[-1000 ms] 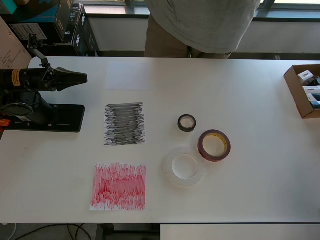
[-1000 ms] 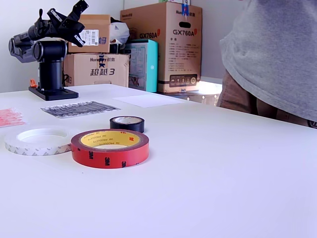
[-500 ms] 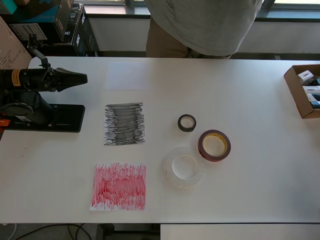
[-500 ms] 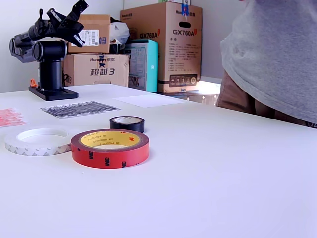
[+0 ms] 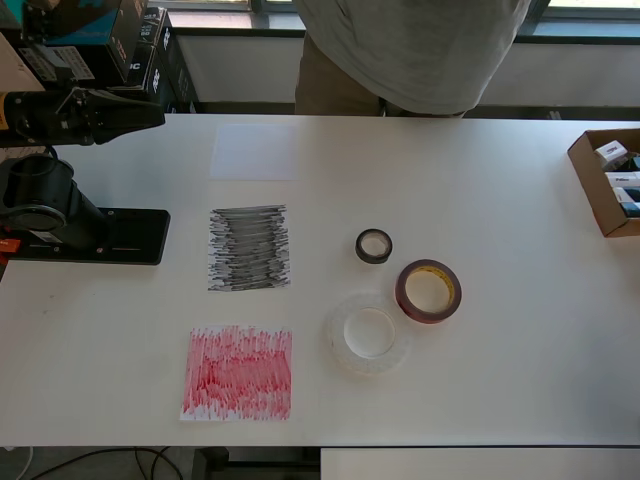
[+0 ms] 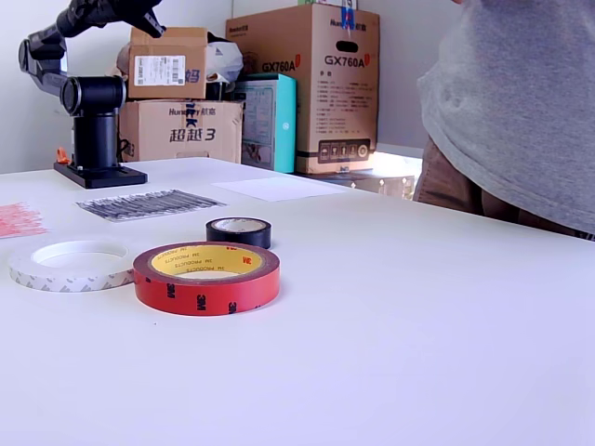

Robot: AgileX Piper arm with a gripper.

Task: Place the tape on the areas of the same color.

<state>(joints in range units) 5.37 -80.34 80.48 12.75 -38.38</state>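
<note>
Three tape rolls — black (image 5: 374, 245), red (image 5: 429, 291), clear (image 5: 368, 334) — lie on the surface (image 5: 500, 230), well apart from the end effector (image 5: 150, 110), whose jaws' state cannot be told.

The white table (image 5: 480, 180) carries three flat-lying tape rolls clustered near its middle: a small black roll (image 5: 374, 245), a red-brown roll (image 5: 428, 291) and a clear-whitish roll (image 5: 367, 334) (the last two nearly touching). To the overhead view's left lie a black scribbled patch (image 5: 249, 248), a red scribbled patch (image 5: 238, 373), a faint white patch (image 5: 254, 151) and the arm's black base (image 5: 100, 237). A cardboard box (image 5: 606, 181) sits at the right edge.
</note>
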